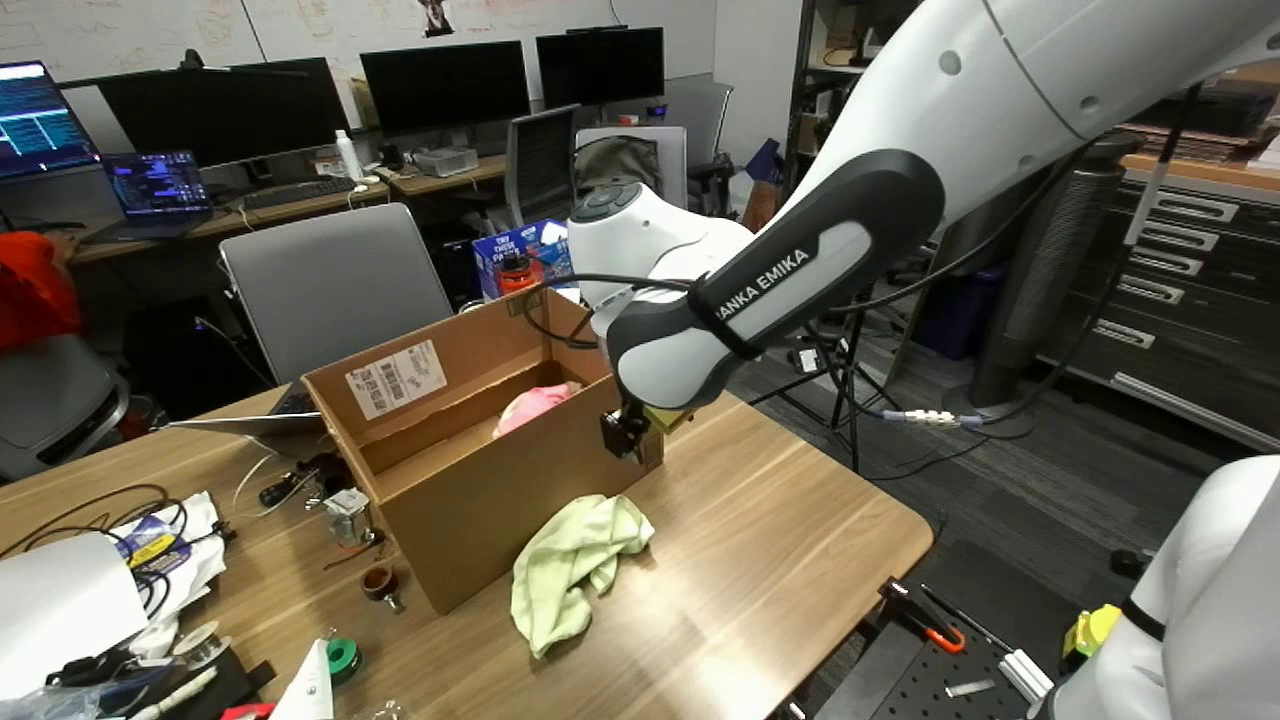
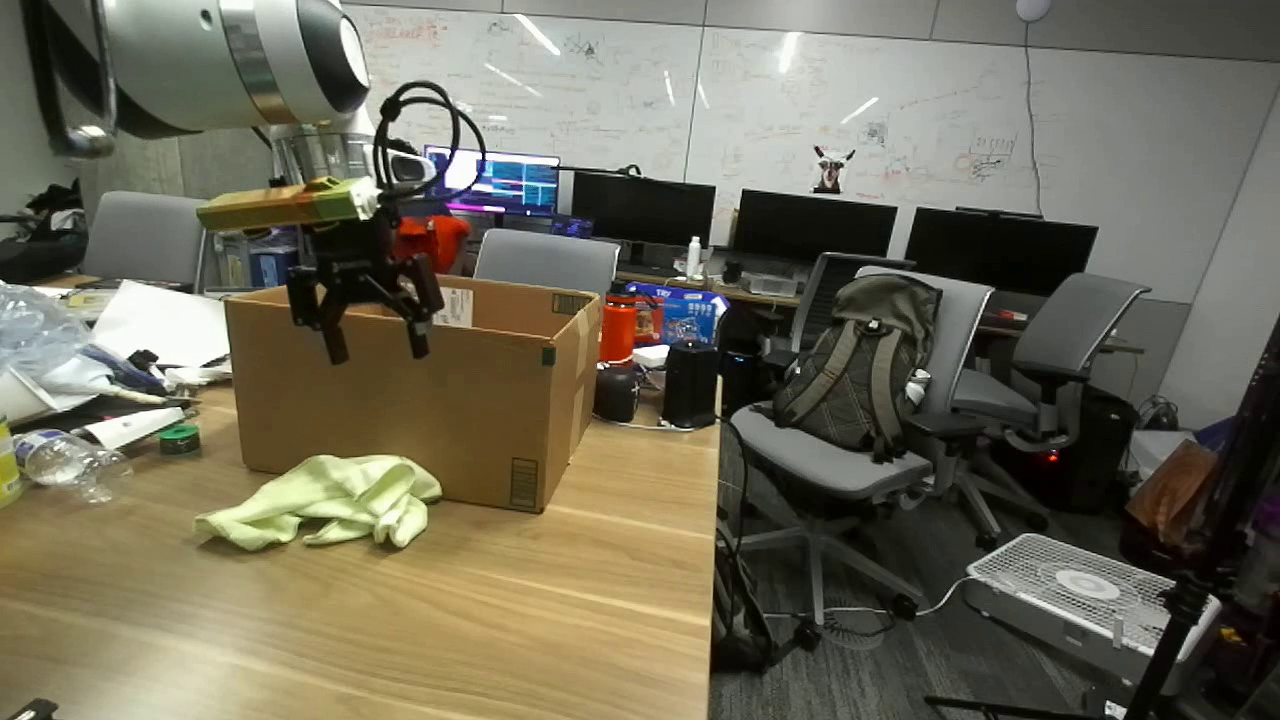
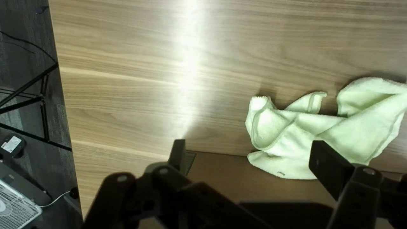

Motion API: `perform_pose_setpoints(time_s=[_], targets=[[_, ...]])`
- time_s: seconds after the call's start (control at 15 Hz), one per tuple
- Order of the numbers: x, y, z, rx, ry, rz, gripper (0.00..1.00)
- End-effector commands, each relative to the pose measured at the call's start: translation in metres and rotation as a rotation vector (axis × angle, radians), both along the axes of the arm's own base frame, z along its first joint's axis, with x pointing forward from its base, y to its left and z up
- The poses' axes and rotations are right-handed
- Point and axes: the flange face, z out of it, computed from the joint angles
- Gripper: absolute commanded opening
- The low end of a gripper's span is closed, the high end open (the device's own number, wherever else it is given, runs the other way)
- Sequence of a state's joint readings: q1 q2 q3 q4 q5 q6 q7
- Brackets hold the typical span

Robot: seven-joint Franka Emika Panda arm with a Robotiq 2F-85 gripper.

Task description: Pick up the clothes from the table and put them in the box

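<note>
A pale green cloth (image 1: 575, 565) lies crumpled on the wooden table (image 1: 760, 520), against the near side of the cardboard box (image 1: 520, 500). Inside that box rests a pink cloth (image 1: 535, 405), partly hidden by the wall. In an exterior view my gripper (image 2: 378, 345) hangs in front of the box wall (image 2: 480, 410), above the green cloth (image 2: 340, 500). The wrist view shows the gripper (image 3: 248, 149) with its fingers wide apart and nothing held. There the green cloth (image 3: 286, 140) lies below, mostly toward the right finger (image 3: 329, 165).
Cables and papers (image 1: 70, 590), a green spool (image 1: 342, 657) and a plastic bottle (image 2: 70, 462) clutter one side of the table. Behind the box stand a red bottle (image 2: 618, 330) and a black cylinder (image 2: 690, 385). A grey chair (image 1: 335, 285) is beyond the table.
</note>
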State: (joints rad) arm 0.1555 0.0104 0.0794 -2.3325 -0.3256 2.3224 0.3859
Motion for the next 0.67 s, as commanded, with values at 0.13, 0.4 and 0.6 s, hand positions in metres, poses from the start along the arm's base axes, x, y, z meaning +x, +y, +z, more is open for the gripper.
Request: perform_pose_setpoints(time_s=[0.13, 0.4, 0.6], targets=[[-0.009, 0.014, -0.027, 0.021, 0.038, 0.048, 1.0], [-0.014, 0.025, -0.04, 0.032, 0.043, 0.086, 1.0], [-0.02, 0.033, -0.046, 0.047, 0.04, 0.113, 1.0]])
